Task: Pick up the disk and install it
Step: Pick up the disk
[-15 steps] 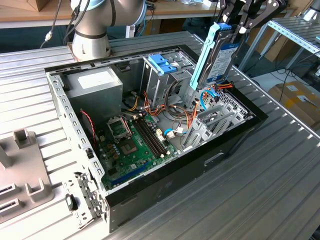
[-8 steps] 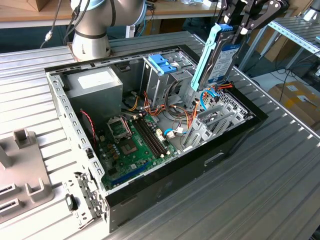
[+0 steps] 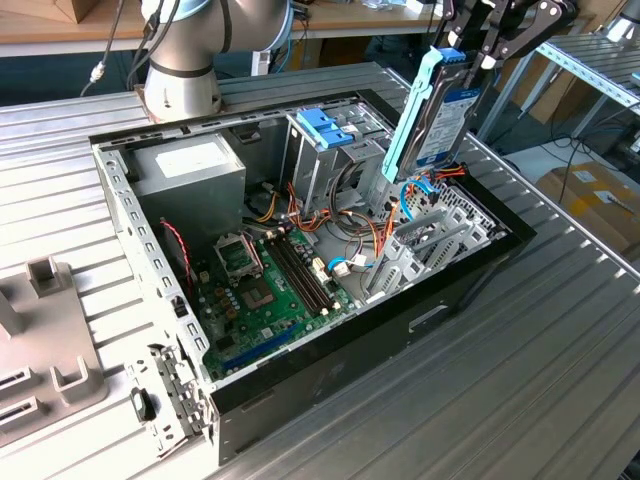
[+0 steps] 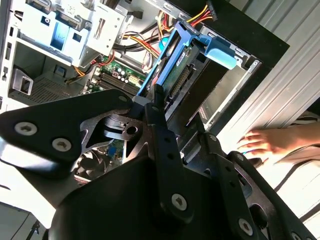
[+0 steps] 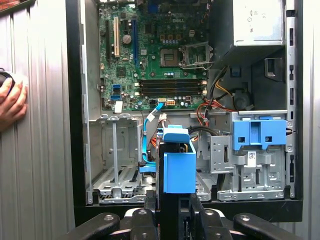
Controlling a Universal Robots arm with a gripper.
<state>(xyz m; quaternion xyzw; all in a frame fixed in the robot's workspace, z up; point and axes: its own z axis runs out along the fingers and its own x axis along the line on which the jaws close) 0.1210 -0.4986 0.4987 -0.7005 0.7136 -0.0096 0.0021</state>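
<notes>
Holds disk (image 3: pixel 446 118) clamped near-upright in gripper (image 3: pixel 470 57) above the empty drive bay (image 5: pixel 120 186) at the exterior view's right; risks snagging loose cables (image 3: pixel 415 192) beneath or binding in the bay, judging by slight tilt.

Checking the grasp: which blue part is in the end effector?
The disk, light-blue framed, held above the case; the darker blue cage top sits inside.

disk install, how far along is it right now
Done: the pickup. The gripper is shut on the disk and holds it on edge, in the air above the open computer case. In hand: the disk hangs over the end of the case with the drive cages. In the first wrist view, an empty metal drive bay lies open below. Left: the install, as the disk is not yet seated in any bay.
</notes>
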